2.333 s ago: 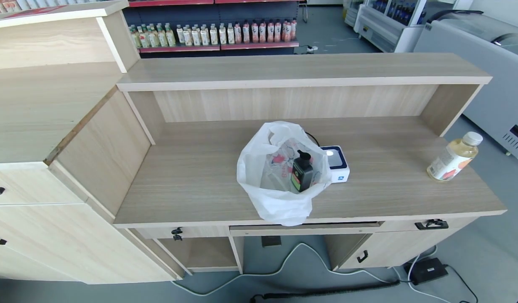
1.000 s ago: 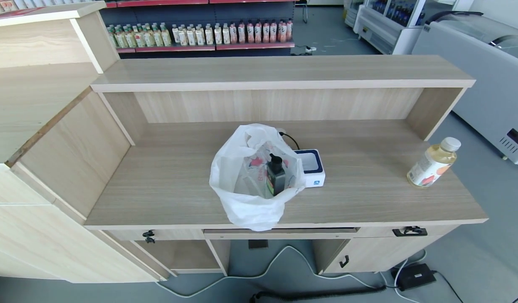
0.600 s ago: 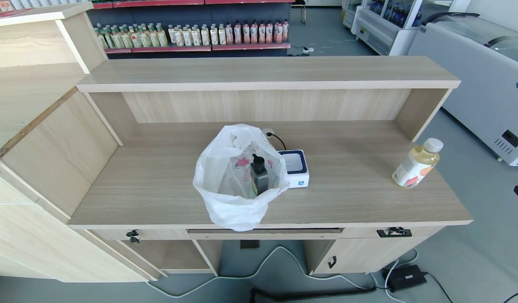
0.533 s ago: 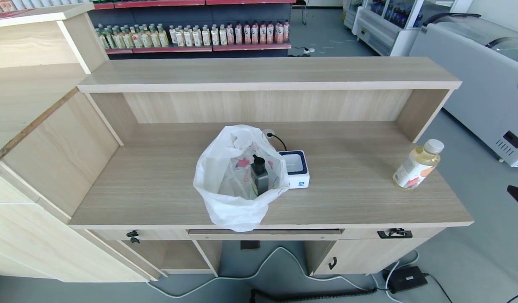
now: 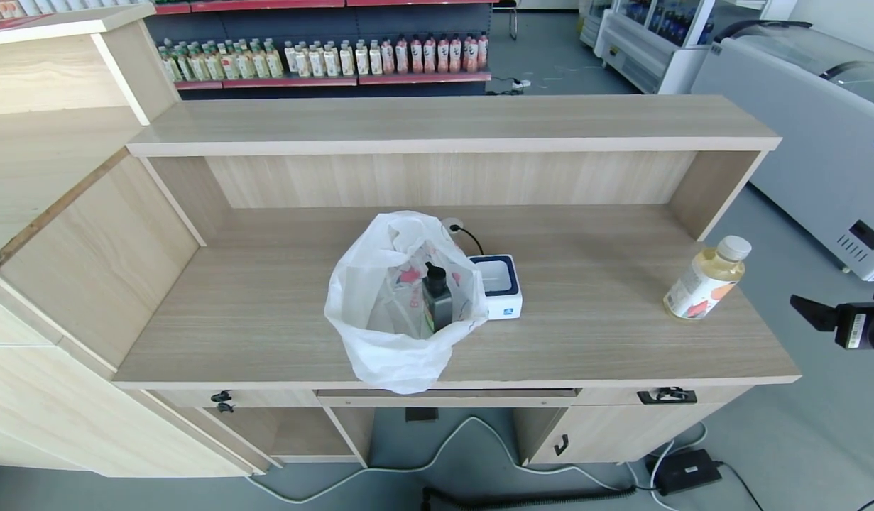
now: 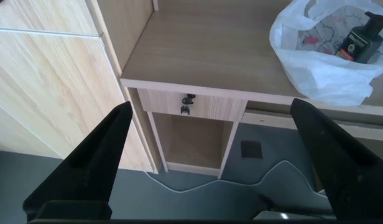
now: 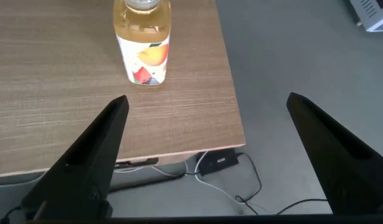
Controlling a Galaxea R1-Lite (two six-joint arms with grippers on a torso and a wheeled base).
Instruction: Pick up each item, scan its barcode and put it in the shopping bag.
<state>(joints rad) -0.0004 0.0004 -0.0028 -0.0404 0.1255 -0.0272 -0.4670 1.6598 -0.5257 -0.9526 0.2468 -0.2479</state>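
A juice bottle (image 5: 706, 279) with a white cap stands upright near the right end of the wooden counter (image 5: 593, 341). My right gripper (image 7: 207, 162) is open with nothing in it, hovering off the counter's right edge, short of the juice bottle (image 7: 142, 46). One right fingertip (image 5: 807, 310) shows well above the counter. A white shopping bag (image 5: 390, 333) stands open at the counter's middle with a black pump bottle (image 5: 437, 301) inside. Just right of the bag lies the white barcode scanner (image 5: 500, 285). My left gripper (image 6: 210, 165) is open, high in front of the counter's left part.
A raised back shelf (image 5: 451, 124) and side walls enclose the counter. A taller cabinet (image 5: 46, 177) stands to the left. Drawers with dark handles (image 5: 665, 394) sit below the front edge. Cables and a power brick (image 5: 685, 468) lie on the floor. A freezer (image 5: 820, 135) stands to the right.
The camera has moved, so the whole picture slid left over the first frames. In the last half second my right gripper came in from the right edge toward the juice bottle.
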